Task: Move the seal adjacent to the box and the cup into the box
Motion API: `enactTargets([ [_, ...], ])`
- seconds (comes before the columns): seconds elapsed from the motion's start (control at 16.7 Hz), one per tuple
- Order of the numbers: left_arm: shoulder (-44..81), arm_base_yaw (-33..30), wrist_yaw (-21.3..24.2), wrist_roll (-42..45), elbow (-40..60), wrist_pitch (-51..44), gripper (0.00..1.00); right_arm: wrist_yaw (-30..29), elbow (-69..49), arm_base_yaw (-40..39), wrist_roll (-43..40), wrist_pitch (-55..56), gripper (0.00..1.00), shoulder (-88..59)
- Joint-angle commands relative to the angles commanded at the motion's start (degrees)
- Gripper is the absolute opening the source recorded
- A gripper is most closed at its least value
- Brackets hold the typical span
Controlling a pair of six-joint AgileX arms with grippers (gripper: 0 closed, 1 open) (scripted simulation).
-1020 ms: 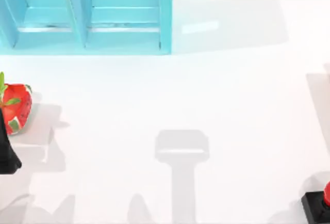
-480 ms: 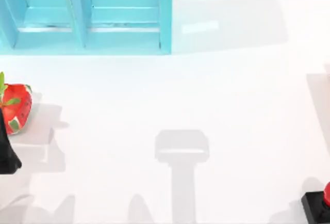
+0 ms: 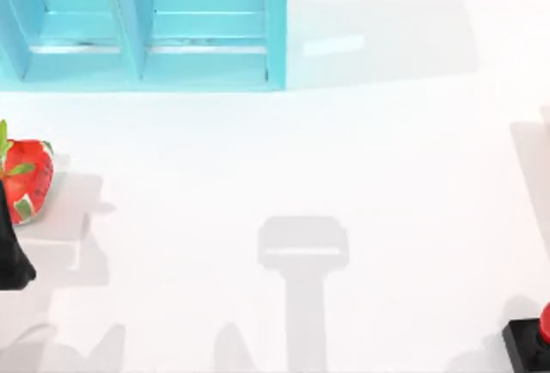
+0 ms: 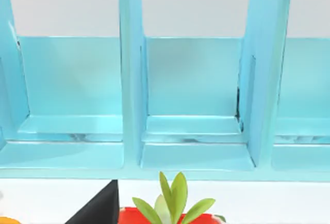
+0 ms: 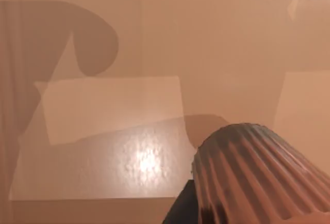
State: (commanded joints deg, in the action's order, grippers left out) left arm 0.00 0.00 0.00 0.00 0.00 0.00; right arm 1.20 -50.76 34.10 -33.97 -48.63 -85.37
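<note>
Top view: turquoise box (image 3: 142, 25) standing at the far left of the white table (image 3: 284, 149), open compartments split by upright dividers and facing the near edge. Strawberry-like red thing with green leaves (image 3: 26, 177) lying well in front of the box, at the left edge. Just nearer than that fruit, a black part of the left arm (image 3: 12, 257), seemingly parked; state of its fingers impossible to tell. Seal (image 3: 533, 343) sitting far from the box, at the near right corner, red knob on black base cut by the frame edge, so still to be carried across to the box's side.

Left wrist view: looking straight into the box (image 4: 134, 105), two full compartments with pale floors, all without contents. Green leaves (image 4: 172, 198) of the fruit rising in front of the box, a black wedge (image 4: 100, 208) beside them.

Right wrist view: warm brownish cast over the table, shadows crossing it. Ribbed rounded thing (image 5: 252, 177) looming close to the camera over a dark block, probably the seal's knob and base, suggesting the right arm poised over it. Right gripper's opening impossible to tell.
</note>
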Motion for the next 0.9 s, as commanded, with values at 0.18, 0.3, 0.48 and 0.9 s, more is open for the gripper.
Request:
enactTargets([
  [0.18, 0.0, 0.0, 0.0, 0.0, 0.0, 0.0, 1.0, 0.0, 0.0, 0.0, 0.0, 0.0, 0.3, 0.0],
  [0.3, 0.0, 0.0, 0.0, 0.0, 0.0, 0.0, 1.0, 0.0, 0.0, 0.0, 0.0, 0.0, 0.45, 0.0],
  [0.48, 0.0, 0.0, 0.0, 0.0, 0.0, 0.0, 1.0, 0.0, 0.0, 0.0, 0.0, 0.0, 0.68, 0.0],
  [0.9, 0.0, 0.0, 0.0, 0.0, 0.0, 0.0, 1.0, 0.0, 0.0, 0.0, 0.0, 0.0, 1.0, 0.0],
])
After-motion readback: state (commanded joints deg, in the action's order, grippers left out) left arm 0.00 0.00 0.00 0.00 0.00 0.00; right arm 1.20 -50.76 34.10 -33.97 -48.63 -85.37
